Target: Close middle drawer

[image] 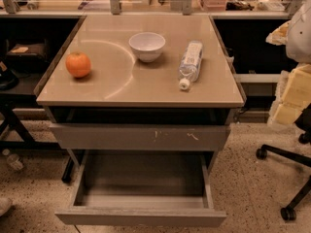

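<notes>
Where the middle drawer stands: the middle drawer (141, 216) is pulled far out beneath the table (121, 89). Its grey box interior is open to view and its plain front lies at the bottom edge of the camera view. Closing is not yet done.
Gripper: at the right edge of the camera view, open, above the table top's height and away from the drawer.
Upper drawer: the upper drawer (141, 137), whose front bears pale scratch marks, stands slightly out above the rear of the middle drawer.
Items on table: an orange (77, 64) at left, a white bowl (146, 46) centre rear, and a water bottle (190, 64) lying on its side at right with its cap toward the front edge.
Risk, wrong front: a push placed too high would probably meet the scratched front and close that drawer instead.
Risk, racking: the front is wide and has no handle, so a push near one corner could skew the drawer and jam it partway.
Risk, jolt: a hard shove home could shake the table. The bottle on its side and the round orange look the likeliest to roll, and the bottle lies near the right edge.
Risk, rebound: a fast close may bounce back and leave a gap.
Risk, approach: an office chair base (284, 178) stands near the right side, and the mobile base could catch it while lining up.
</notes>
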You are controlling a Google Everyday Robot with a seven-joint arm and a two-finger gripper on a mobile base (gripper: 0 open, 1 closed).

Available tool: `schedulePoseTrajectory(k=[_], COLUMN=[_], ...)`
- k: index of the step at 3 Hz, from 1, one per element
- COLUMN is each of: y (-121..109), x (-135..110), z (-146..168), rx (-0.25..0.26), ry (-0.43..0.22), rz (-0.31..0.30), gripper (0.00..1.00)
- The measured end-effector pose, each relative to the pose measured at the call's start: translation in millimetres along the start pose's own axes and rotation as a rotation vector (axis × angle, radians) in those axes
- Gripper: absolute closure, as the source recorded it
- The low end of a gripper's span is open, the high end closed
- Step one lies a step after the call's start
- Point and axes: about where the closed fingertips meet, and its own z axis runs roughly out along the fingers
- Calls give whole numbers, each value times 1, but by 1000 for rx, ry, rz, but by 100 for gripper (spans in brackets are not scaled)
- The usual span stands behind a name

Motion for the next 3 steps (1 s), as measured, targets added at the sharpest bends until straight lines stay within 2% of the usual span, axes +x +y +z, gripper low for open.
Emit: schedulePoseTrajectory(k=[1,2,3], y=[0,0,0], x=[0,0,0], z=[0,0,0], rx=[0,0,0], ry=[0,0,0], rz=[0,0,0], gripper=[0,18,41])
